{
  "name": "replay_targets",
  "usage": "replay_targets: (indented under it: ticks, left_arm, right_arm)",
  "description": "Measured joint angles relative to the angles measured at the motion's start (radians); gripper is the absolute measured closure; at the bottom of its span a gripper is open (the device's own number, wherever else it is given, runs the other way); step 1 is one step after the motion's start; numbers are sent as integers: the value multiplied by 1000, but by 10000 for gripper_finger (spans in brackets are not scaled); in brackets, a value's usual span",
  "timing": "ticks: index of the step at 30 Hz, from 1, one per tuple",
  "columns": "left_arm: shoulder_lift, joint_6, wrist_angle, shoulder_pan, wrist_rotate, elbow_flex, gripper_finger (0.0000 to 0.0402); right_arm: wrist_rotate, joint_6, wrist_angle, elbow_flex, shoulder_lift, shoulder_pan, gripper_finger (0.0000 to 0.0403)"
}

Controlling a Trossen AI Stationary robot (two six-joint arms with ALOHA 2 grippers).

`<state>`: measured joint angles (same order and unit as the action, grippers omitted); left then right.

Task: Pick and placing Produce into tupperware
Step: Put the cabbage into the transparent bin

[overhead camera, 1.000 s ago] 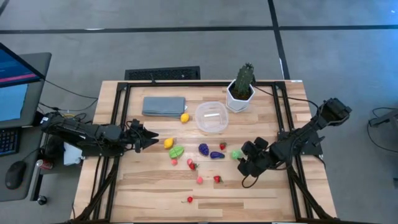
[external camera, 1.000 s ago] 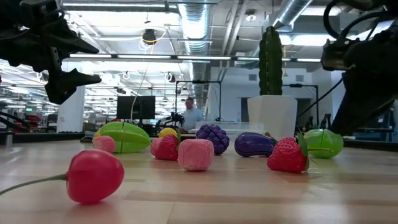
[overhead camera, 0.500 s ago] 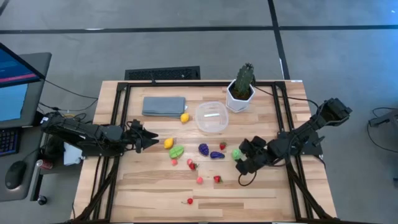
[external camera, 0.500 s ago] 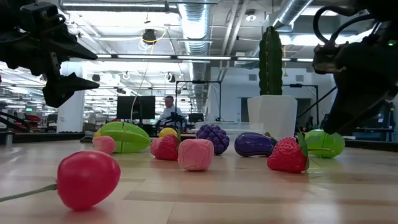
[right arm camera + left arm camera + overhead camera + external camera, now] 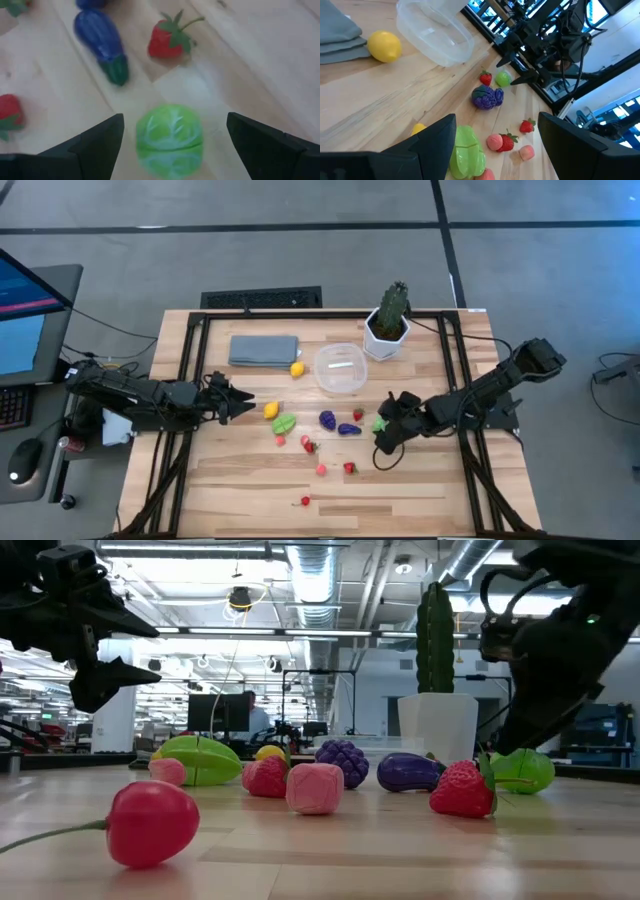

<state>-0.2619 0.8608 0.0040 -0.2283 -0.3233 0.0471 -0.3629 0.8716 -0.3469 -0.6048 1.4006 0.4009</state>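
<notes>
The right pincer (image 5: 382, 427) hangs over the green toy cabbage (image 5: 170, 138), its fingers spread wide with the cabbage between them (not gripped). A purple toy eggplant (image 5: 106, 45) and a strawberry (image 5: 165, 42) lie just beyond. The clear round tupperware (image 5: 340, 368) sits beside the potted cactus (image 5: 388, 321). The left pincer (image 5: 236, 401) waits open near the tabletop's (image 5: 430, 490) left edge.

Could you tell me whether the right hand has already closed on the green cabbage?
No, the right hand is open, its fingers standing apart on either side of the green cabbage, which lies on the table.
</notes>
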Motion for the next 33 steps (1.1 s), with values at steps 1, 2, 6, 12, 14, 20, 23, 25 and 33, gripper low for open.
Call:
replay_targets:
  ticks: [1,2,6,12,14,20,23,25,33]
  left_arm:
    - [0,0,0,0,0,0,129]
    - [0,0,-2,0,0,0,129]
    - [0,0,-21,0,-2,0,129]
    - [0,1,-26,0,-3,0,129]
    - [0,14,-32,0,-3,0,129]
    - [0,26,-43,0,-2,2,129]
    - [0,26,-43,0,-2,2,129]
    - [0,26,-44,0,-2,2,129]
    - [0,27,-45,0,-2,2,129]
  right_arm:
    - [4,-9,1,0,0,-7,28]
    - [12,-15,1,0,0,-12,28]
    - [56,-48,7,-1,21,-24,28]
    - [119,-59,40,0,92,-22,29]
    - [113,-44,44,0,96,-22,29]
    - [105,-42,43,0,97,-24,30]
    - [104,-41,45,0,98,-24,37]
    - [100,-34,51,0,99,-24,47]
    - [100,-34,76,0,99,-24,100]
